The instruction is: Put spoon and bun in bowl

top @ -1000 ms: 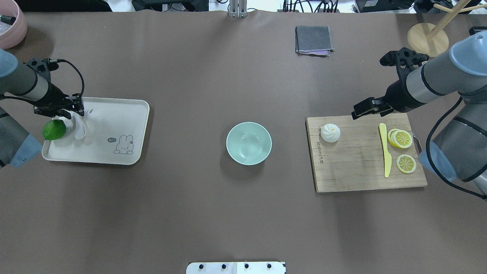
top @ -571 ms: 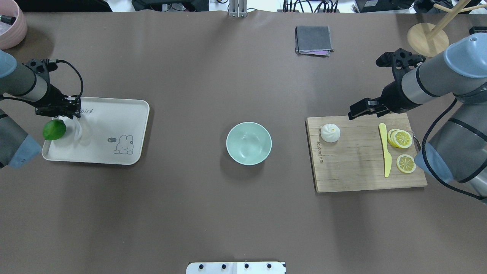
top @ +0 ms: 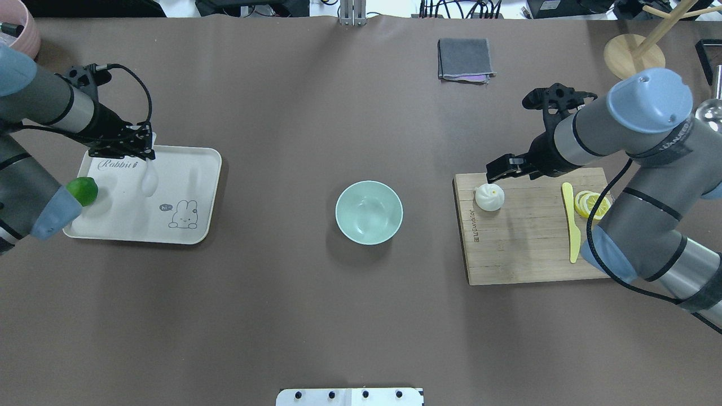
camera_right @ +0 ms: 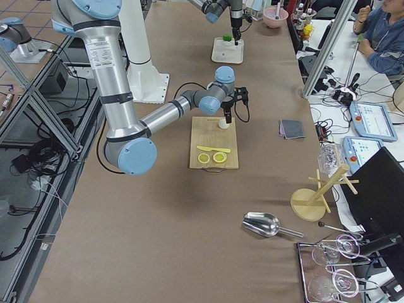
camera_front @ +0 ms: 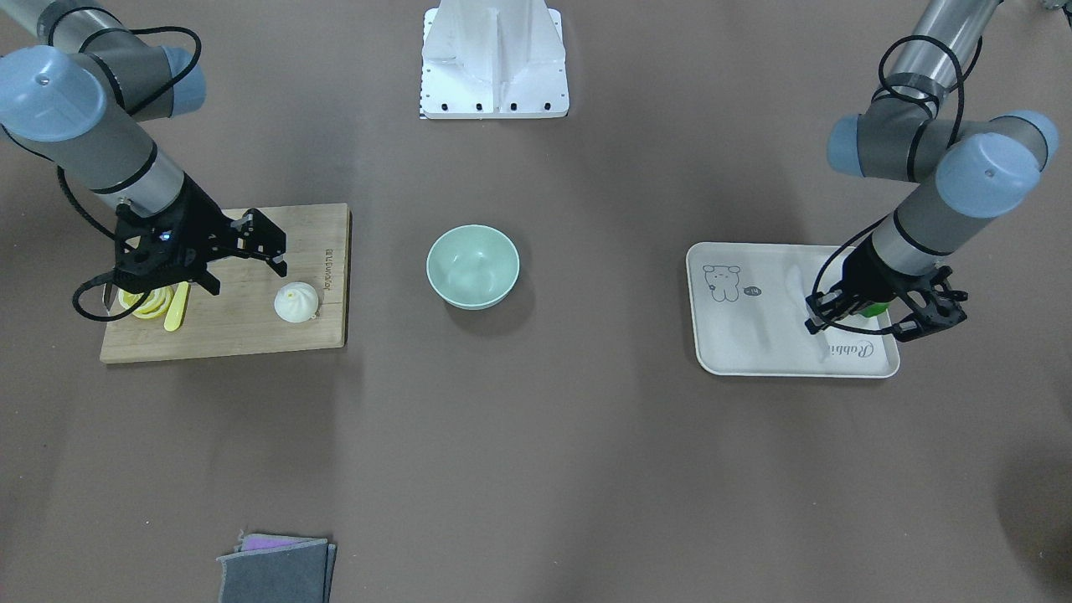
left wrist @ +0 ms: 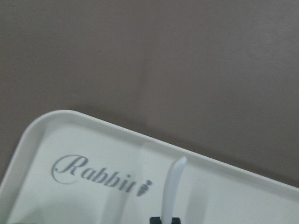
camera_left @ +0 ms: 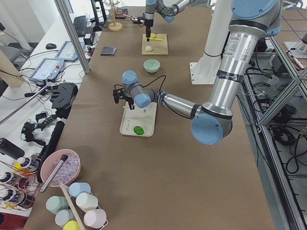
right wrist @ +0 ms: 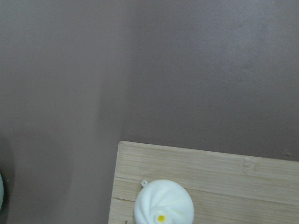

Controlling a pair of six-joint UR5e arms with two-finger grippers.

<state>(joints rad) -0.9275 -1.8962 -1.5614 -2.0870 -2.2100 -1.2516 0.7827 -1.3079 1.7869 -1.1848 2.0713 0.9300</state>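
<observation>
Bowl: the bowl (top: pixel 369 212) is sitting upright mid-table, between the tray and the cutting board and well apart from both.
Cutting board: the cutting board (top: pixel 524 248) is lying on the robot's right, carrying a yellow knife (top: pixel 572 225) and lemon slices (top: pixel 592 204) that the right arm is partly hiding.
Bun: the bun (top: pixel 489 197) is resting on the board's far corner nearest the bowl, with the board's edge lying between them.
Lime: the lime (top: pixel 83 190) is sitting at the tray's outer edge, half under the left arm.
Tray: the tray (top: pixel 186 169) is lying on the robot's left, its raised rim standing between spoon and bowl.
Spoon: the spoon (top: pixel 149 180) is hanging blurred over the tray's far part; whether it is touching the tray, I cannot tell.
Left gripper: the left gripper (top: pixel 144 151) is pinching the spoon's handle.
Right gripper: the right gripper (top: pixel 496 169) is hovering just beside the bun, jaws spread, gripping nothing.
Cloth: a folded grey cloth (top: pixel 465 58) is lying near the far edge.
Stand: a wooden stand (top: pixel 634 58) is standing at the far right corner.
</observation>
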